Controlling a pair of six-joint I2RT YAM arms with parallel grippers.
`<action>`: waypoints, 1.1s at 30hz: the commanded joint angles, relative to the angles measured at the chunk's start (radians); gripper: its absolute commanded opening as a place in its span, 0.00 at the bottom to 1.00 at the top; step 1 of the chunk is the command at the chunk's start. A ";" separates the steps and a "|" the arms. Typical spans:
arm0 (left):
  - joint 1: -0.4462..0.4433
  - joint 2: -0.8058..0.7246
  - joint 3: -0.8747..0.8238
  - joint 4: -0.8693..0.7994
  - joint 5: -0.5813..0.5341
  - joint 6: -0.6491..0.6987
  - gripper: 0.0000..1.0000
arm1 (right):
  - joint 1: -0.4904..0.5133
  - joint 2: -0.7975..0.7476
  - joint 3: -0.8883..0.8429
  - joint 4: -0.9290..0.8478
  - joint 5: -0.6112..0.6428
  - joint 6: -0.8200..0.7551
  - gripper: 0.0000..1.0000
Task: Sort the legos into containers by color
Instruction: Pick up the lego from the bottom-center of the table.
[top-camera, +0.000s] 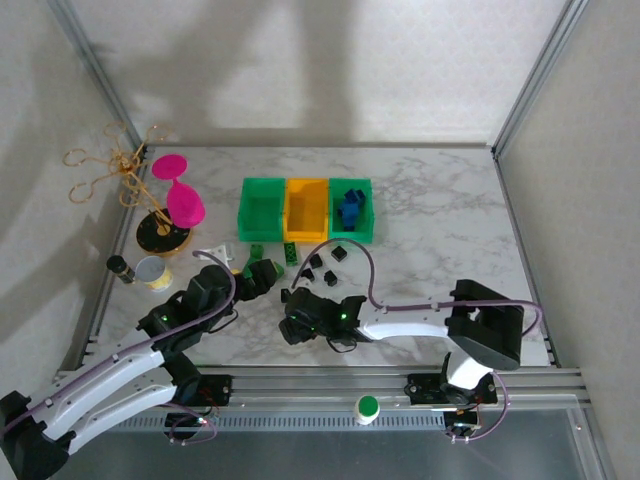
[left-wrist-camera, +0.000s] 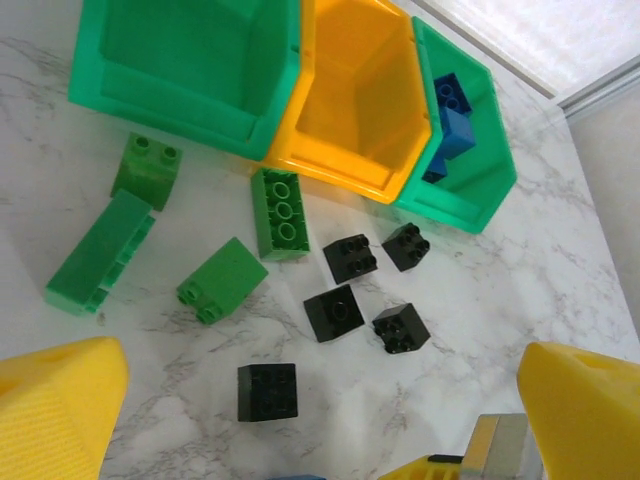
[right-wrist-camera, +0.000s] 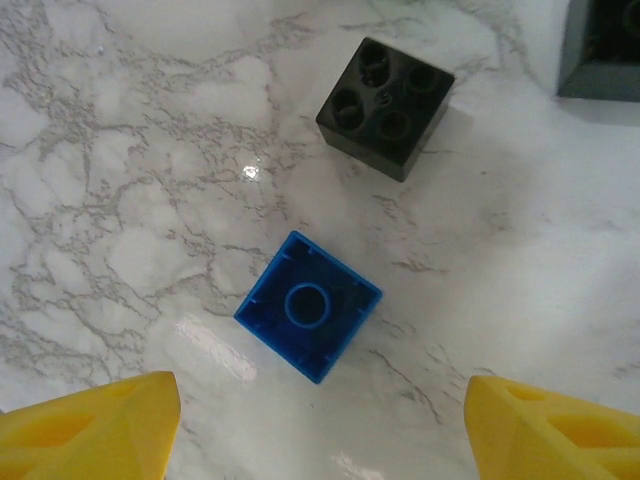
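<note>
Three containers stand in a row: a left green bin (top-camera: 261, 207), an orange bin (top-camera: 306, 208) and a right green bin (top-camera: 351, 208) holding blue legos (left-wrist-camera: 450, 120). In front of them lie green legos (left-wrist-camera: 222, 280) (left-wrist-camera: 279, 212) and several black legos (left-wrist-camera: 333, 312). My left gripper (left-wrist-camera: 320, 440) is open, with a black lego (left-wrist-camera: 268, 391) on the table just ahead of it. My right gripper (right-wrist-camera: 320, 440) is open and low over the table. A blue lego (right-wrist-camera: 308, 305) lies upside down ahead of its fingertips, untouched, with a black lego (right-wrist-camera: 386, 93) beyond it.
Pink cups (top-camera: 180, 195) on a stand and a gold wire rack (top-camera: 110, 165) stand at the back left. A small jar (top-camera: 152, 272) sits beside my left arm. A green round button (top-camera: 367, 406) sits on the front rail. The two grippers (top-camera: 262, 278) (top-camera: 293, 305) are close together.
</note>
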 joint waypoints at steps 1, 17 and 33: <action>-0.001 -0.017 0.015 -0.061 -0.051 0.000 1.00 | 0.021 0.040 0.039 0.055 0.048 0.037 0.76; 0.009 -0.053 0.032 -0.097 -0.092 -0.001 1.00 | 0.022 0.160 0.102 -0.034 0.208 0.118 0.65; 0.010 -0.063 0.035 -0.091 -0.093 -0.007 1.00 | 0.022 0.167 0.104 -0.041 0.189 0.069 0.41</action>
